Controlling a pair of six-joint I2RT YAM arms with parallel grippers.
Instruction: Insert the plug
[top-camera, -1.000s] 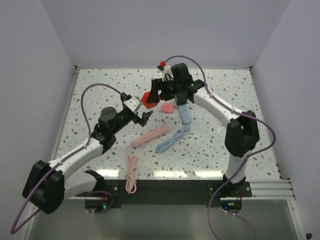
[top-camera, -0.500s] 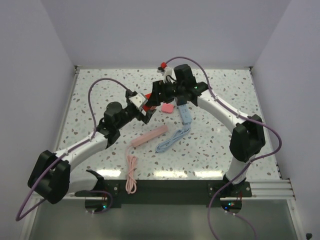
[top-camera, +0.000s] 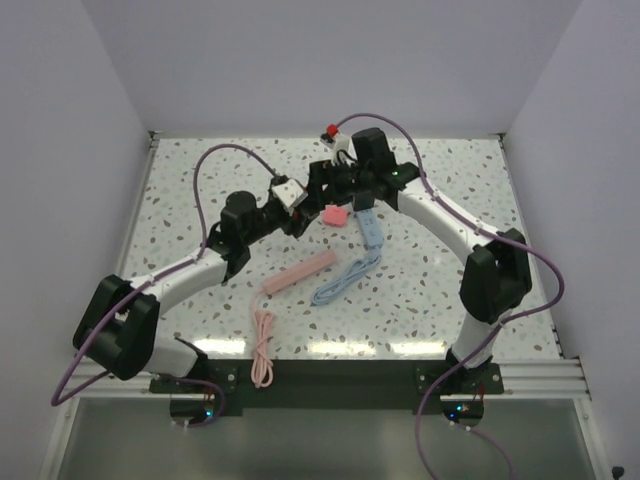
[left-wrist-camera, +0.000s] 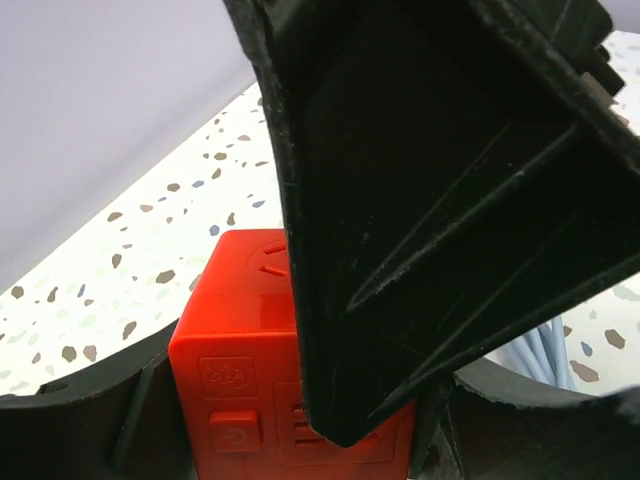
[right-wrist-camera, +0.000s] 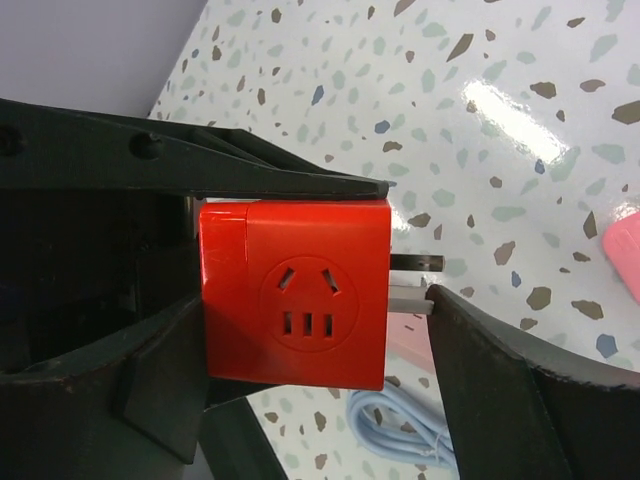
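A red plug cube (right-wrist-camera: 300, 290) with a socket face and two metal prongs (right-wrist-camera: 415, 265) hangs in the air between both grippers. My right gripper (right-wrist-camera: 315, 310) is opening around it, one finger on its left side and the other against the prong tips. My left gripper (left-wrist-camera: 300, 400) has the same cube (left-wrist-camera: 240, 340) deep between its jaws, which lie flush on two opposite faces. One right finger (left-wrist-camera: 450, 200) blocks most of the left wrist view. From above, the two grippers meet at the table's far middle, left (top-camera: 297, 207) and right (top-camera: 318, 190), and hide the cube.
A pink power strip (top-camera: 300, 272) with its pink cable (top-camera: 263, 350) lies in the middle of the table. A blue strip (top-camera: 371, 230) with its blue cable (top-camera: 345, 280) lies to its right. A small pink block (top-camera: 335, 215) lies under the grippers.
My left arm has moved a little to the right, and its jaws now enclose the red cube that my right gripper is letting go. The right arm has barely moved.
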